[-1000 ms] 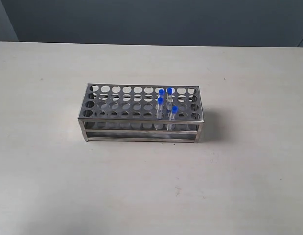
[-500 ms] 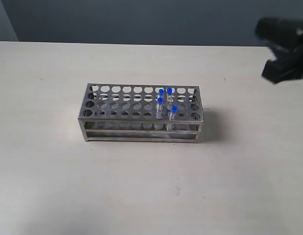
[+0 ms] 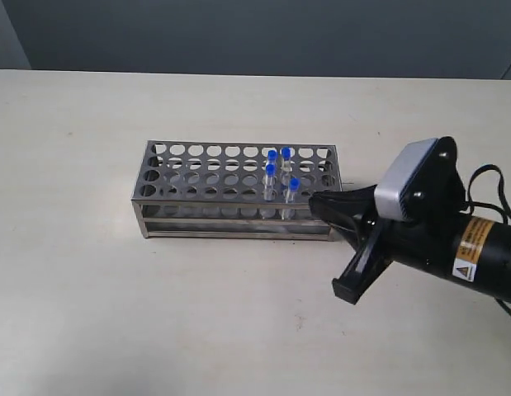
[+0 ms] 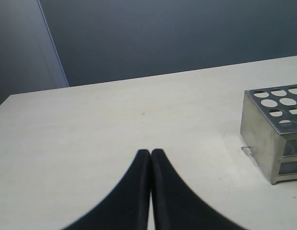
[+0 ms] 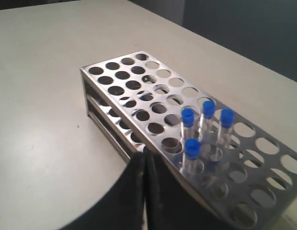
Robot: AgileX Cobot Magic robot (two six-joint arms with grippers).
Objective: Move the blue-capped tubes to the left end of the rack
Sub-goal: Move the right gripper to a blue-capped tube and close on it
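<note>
The shiny steel rack stands mid-table. Several blue-capped tubes stand upright in holes near its right end. My right gripper is shut and empty, with its tips just off the rack's right front corner, close to the nearest tube. In the right wrist view the shut tips sit against the rack's front edge, a short way from the cluster of tubes. My left gripper is shut on nothing above bare table, well short of the rack's end wall. It is outside the exterior view.
The rack's left and middle holes hold nothing. The right arm's body and cable lie across the table's right front. A dark wall runs behind the table's far edge.
The right arm came into view at the upper right, then swung down and left to the rack's right front corner. Rack and tubes have not moved.
</note>
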